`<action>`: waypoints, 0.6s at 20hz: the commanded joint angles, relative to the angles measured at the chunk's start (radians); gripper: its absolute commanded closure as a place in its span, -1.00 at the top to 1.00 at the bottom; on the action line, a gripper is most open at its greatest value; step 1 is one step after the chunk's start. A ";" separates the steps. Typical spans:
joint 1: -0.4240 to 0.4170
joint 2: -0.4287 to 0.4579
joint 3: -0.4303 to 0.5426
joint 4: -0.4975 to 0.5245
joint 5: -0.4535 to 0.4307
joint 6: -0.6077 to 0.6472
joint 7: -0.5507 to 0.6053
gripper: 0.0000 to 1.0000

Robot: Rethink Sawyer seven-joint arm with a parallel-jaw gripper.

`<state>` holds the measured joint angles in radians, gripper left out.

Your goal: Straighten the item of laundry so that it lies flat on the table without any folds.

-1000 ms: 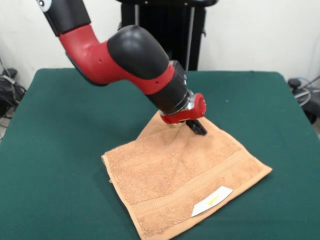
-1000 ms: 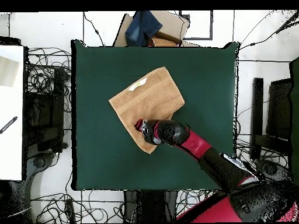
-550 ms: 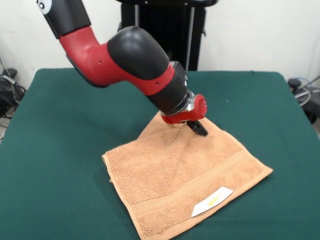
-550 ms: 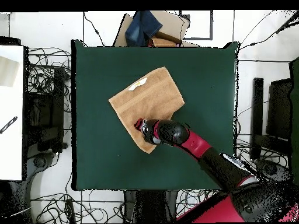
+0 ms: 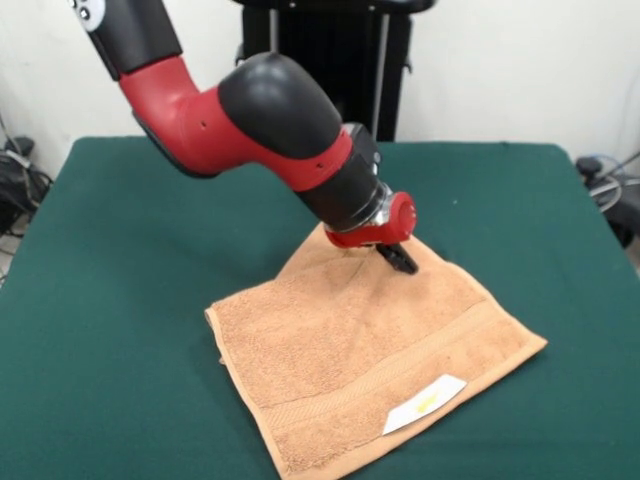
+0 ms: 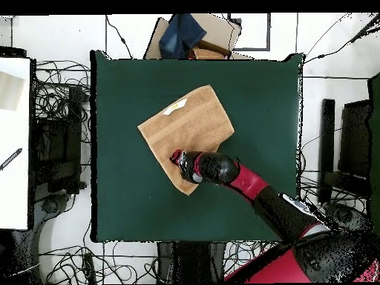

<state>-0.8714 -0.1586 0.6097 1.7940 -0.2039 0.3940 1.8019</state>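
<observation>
The item of laundry, an orange-tan towel point(image 5: 350, 350), lies on the green table point(image 5: 110, 260) near its front middle, turned like a diamond. Its white label point(image 5: 425, 402) with yellow print faces up at the middle of the front-right edge. A second layer shows along its left edge. My gripper point(image 5: 398, 258) is down on the towel's far corner, its black tip touching the cloth; the red wrist hides how it stands. In the overhead view the gripper point(image 6: 178, 159) sits over the lower part of the towel point(image 6: 182, 122), and the arm covers the cloth beside it.
Wide bare green table point(image 6: 260, 96) surrounds the towel on all sides. Off the table, a cardboard box with blue cloth point(image 6: 189, 33) stands past one edge, a white desk point(image 6: 13, 133) at another, and cables lie all around.
The gripper has hardly moved in the front view, still on the far corner. The towel's right corner has hardly moved either.
</observation>
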 commanded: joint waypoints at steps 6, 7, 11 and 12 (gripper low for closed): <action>0.302 0.533 0.010 -0.334 -0.154 -0.809 0.290 -1.00; 0.303 0.532 0.009 -0.335 -0.155 -0.808 0.295 -1.00; 0.312 0.524 0.000 -0.343 -0.163 -0.804 0.314 -1.00; 0.324 0.507 -0.014 -0.336 -0.149 -0.791 0.321 -1.00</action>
<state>-0.8391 -0.1826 0.5980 1.7867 -0.2261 0.3934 1.8960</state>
